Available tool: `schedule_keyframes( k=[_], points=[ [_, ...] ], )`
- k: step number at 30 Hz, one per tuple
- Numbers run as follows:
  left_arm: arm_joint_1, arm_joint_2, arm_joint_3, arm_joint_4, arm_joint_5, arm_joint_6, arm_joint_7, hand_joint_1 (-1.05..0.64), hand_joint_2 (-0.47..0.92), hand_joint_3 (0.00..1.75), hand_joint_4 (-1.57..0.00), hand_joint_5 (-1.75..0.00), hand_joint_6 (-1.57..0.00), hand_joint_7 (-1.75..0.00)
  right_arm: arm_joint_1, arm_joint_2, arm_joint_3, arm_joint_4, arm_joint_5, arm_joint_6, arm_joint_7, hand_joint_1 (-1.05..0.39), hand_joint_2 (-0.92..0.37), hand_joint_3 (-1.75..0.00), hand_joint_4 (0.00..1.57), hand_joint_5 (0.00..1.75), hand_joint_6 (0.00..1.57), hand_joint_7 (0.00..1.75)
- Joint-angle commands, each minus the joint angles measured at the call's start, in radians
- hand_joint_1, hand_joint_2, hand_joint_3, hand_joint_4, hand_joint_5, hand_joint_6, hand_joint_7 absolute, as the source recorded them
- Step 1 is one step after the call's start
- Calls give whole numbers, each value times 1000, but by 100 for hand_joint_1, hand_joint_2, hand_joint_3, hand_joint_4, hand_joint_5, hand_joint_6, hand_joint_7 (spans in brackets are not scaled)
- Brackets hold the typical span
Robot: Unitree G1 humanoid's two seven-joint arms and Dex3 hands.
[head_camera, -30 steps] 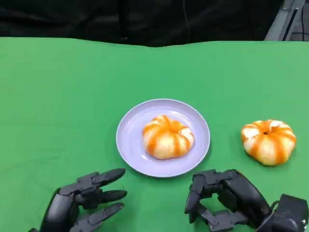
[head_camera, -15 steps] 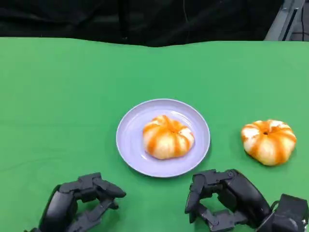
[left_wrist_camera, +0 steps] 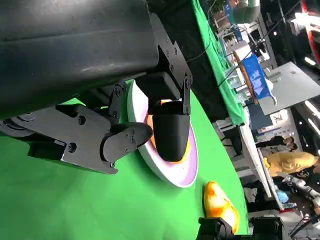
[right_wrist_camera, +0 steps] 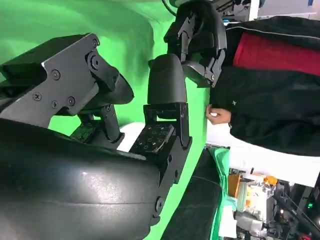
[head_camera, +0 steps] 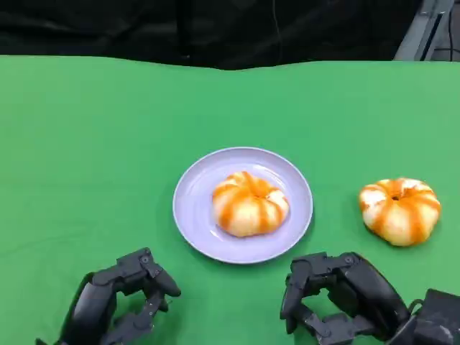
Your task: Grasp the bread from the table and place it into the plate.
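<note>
A lilac plate (head_camera: 190,205) lies mid-table with one orange-striped bread (head_camera: 249,203) on it. A second striped bread (head_camera: 399,210) lies on the green cloth to the plate's right. My left hand (head_camera: 118,298) is at the near edge, left of the plate, fingers curled in with nothing in them. My right hand (head_camera: 338,298) is near the plate's front right rim, also curled and holding nothing. It sits short of the loose bread and to its left. In the left wrist view the plate (left_wrist_camera: 172,175) lies past my curled fingers (left_wrist_camera: 125,140), with the loose bread (left_wrist_camera: 220,206) beyond.
Green cloth (head_camera: 86,144) covers the table to a dark far edge. A person in a black jacket (right_wrist_camera: 270,75) stands beside the table in the right wrist view. Shelves and clutter lie beyond the table in the left wrist view.
My left hand's fingers, spread out a second ago, have curled in. The right hand has barely moved. Both breads and the plate stay put.
</note>
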Motion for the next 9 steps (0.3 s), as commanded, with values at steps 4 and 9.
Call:
schedule_keyframes(
  k=[4, 9],
  points=[
    [-8, 24, -7, 5, -6, -8, 3, -7, 76, 81, -67, -168, -71, -139, 5, -14, -9, -1, 22, 11, 12, 8, -53, -116, 96, 134, 93, 111],
    [-9, 25, -9, 5, -7, -8, 3, -7, 75, 83, -67, -168, -71, -139, 5, -14, -8, -1, 24, 11, 13, 8, -52, -116, 96, 134, 93, 110]
  ],
)
